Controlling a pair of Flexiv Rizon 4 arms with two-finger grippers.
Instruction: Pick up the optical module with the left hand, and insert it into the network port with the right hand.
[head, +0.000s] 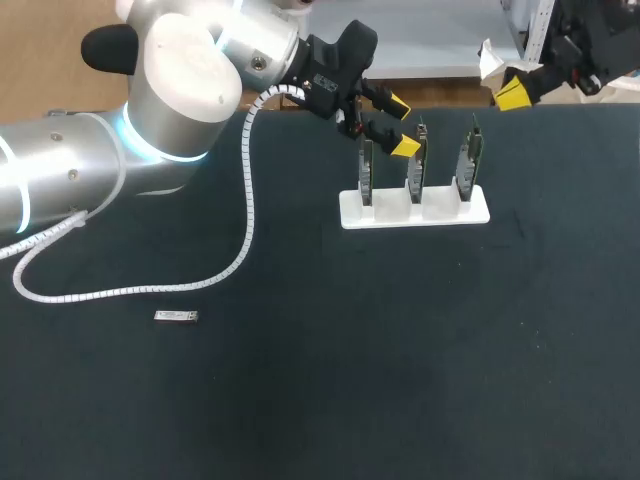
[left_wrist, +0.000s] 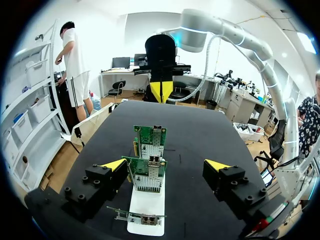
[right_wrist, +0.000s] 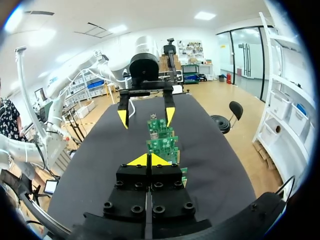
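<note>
The optical module (head: 176, 316), a small silver bar, lies flat on the dark table at the left, far from both grippers. My left gripper (head: 401, 126) hangs open over the left end of the white stand (head: 415, 208), which holds three upright green network cards (head: 418, 165). In the left wrist view its yellow fingertips (left_wrist: 114, 164) straddle the nearest cards (left_wrist: 149, 173) without touching them. My right gripper (head: 514, 93) is shut and empty at the far right edge, off the stand's end. In the right wrist view its tips (right_wrist: 148, 160) point along the row of cards (right_wrist: 162, 139) toward the left gripper (right_wrist: 146, 115).
A white coiled cable (head: 246, 205) droops from my left arm onto the table between the stand and the module. The black table top (head: 400, 360) stretches bare toward the front and right.
</note>
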